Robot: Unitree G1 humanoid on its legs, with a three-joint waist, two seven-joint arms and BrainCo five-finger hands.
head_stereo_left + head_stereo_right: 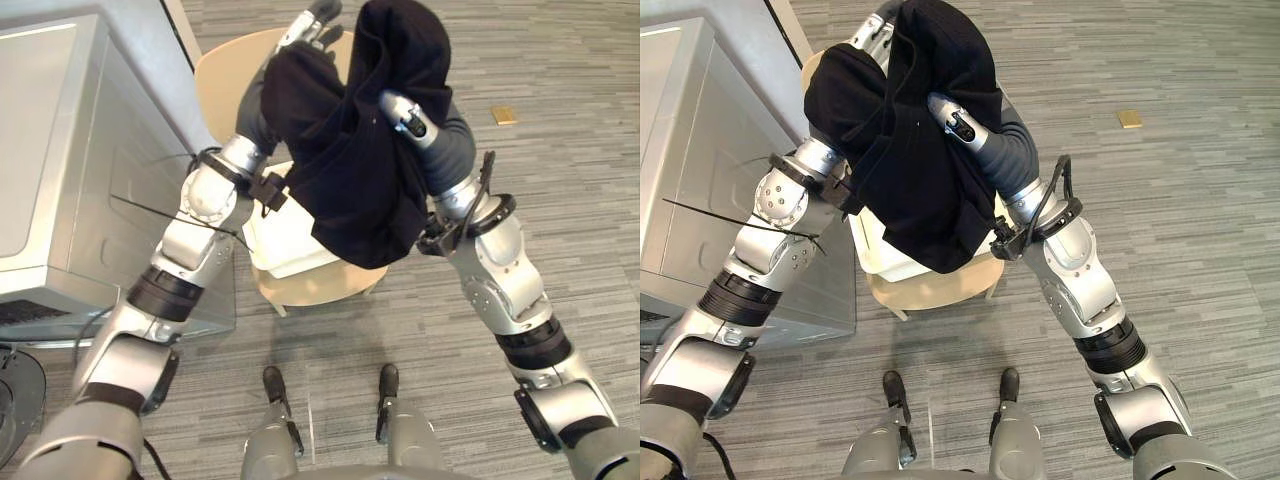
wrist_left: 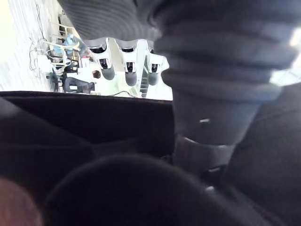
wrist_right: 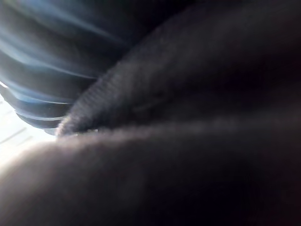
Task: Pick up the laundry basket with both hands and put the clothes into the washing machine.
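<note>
Black garment (image 1: pixel 360 170) covers right robot hand (image 1: pixel 405 114).

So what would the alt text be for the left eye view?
A dark garment hangs draped over both raised robot arms, above a white laundry basket on a round wooden stool. The left robot hand sticks out beyond it, the right robot hand is half buried; a grey washing machine stands left.

The floor (image 1: pixel 560 180) is covered in grey striped carpet. A round pale wooden stool (image 1: pixel 325 285) is set on it, and a small tan block (image 1: pixel 503 115) is seen lying well apart.
</note>
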